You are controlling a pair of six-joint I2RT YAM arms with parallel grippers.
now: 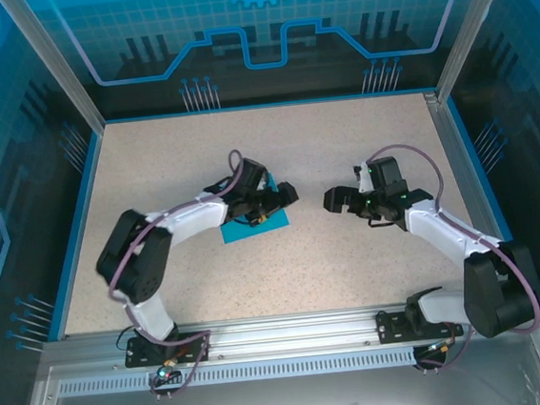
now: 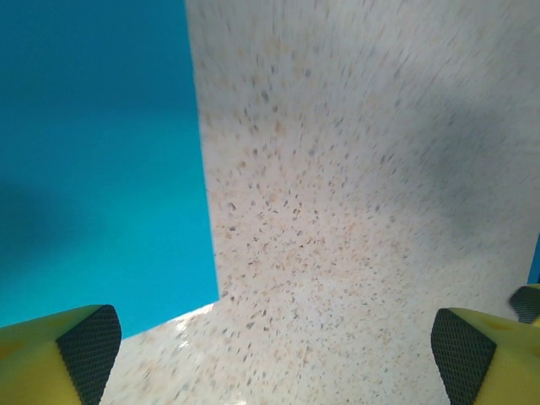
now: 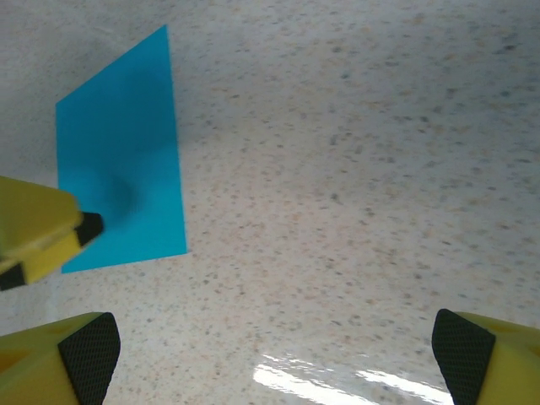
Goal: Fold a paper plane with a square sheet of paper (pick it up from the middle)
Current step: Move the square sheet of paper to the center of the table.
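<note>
The left end effector [image 2: 274, 350] gapes wide, its yellow fingers [image 2: 42, 359] faced with black ribbed pads [image 2: 89, 350]. The square sheet of paper [image 2: 101, 160], smooth, flat and teal, lies ahead and left of its gap on the speckled beige table [image 2: 363, 169]. The right end effector [image 3: 274, 350] is equally wide. From it the sheet lies ahead-left, one left-arm finger [image 3: 34, 228] overlapping the sheet's edge.
</note>
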